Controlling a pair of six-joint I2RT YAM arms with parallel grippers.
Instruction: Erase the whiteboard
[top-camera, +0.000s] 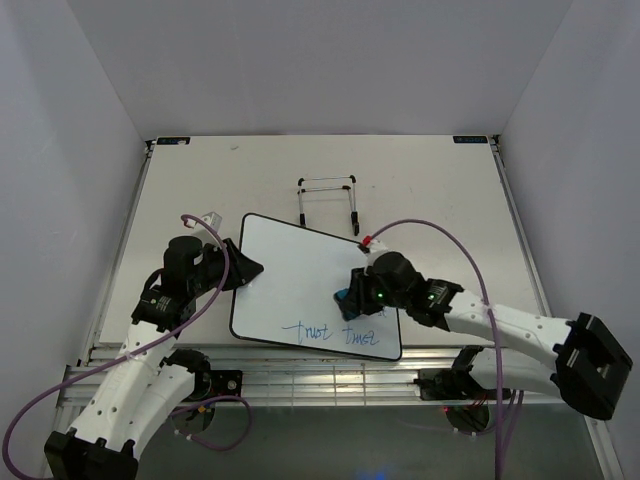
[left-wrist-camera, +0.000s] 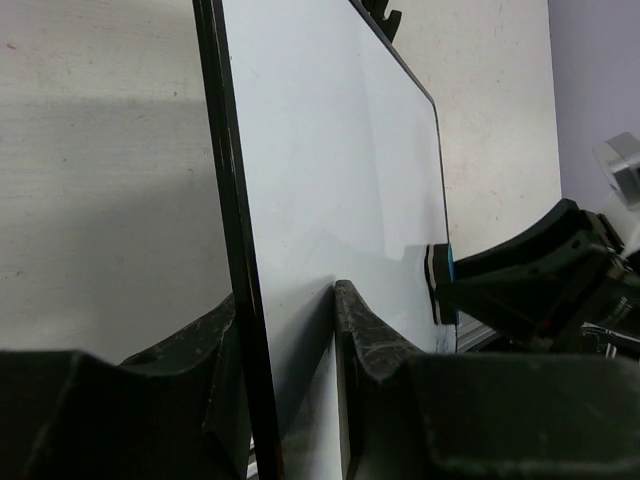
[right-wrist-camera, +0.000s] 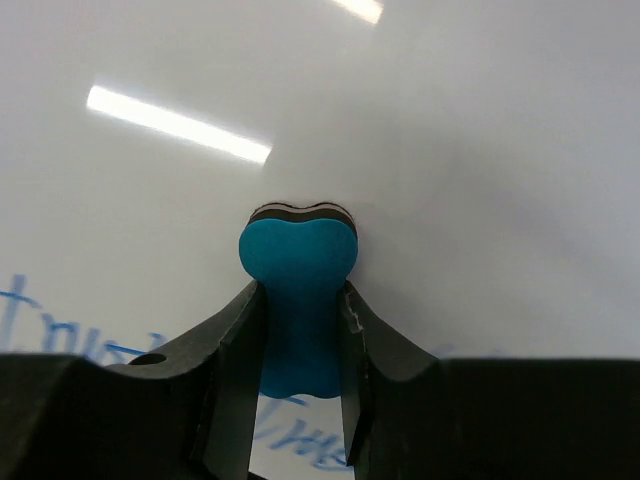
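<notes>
Plainly, the nearest risk sits at the near edge of the whiteboard (top-camera: 300, 275), where the blue writing (top-camera: 330, 334) is not yet wiped. The right gripper (top-camera: 347, 297) has its jaws pinched on the waist of the small blue eraser (right-wrist-camera: 298, 268), whose felt end touches the board just above those words. A stroke pulled toward the arm bases could run off the black rim, or twist the eraser out of so narrow a hold. Pushing too hard could do worse, I judge, since the board is steadied only by the left gripper (top-camera: 243, 268), whose jaws clamp its left edge, one finger on each face. With a hold on one side alone, a sideways wipe might pivot the glossy sheet or slide it through the fingers. Too light a touch would likely smear the ink instead of lifting it. The board lies askew across the middle of the table (top-camera: 440, 190), between the two arms; whether it rests flat or is raised a little I cannot tell. Just beyond its far edge stands a thin wire easel (top-camera: 328, 198), near enough that a shoved board could knock it. The tabletop is pale and matt, and plain white walls (top-camera: 60, 90) close it in on three sides.
</notes>
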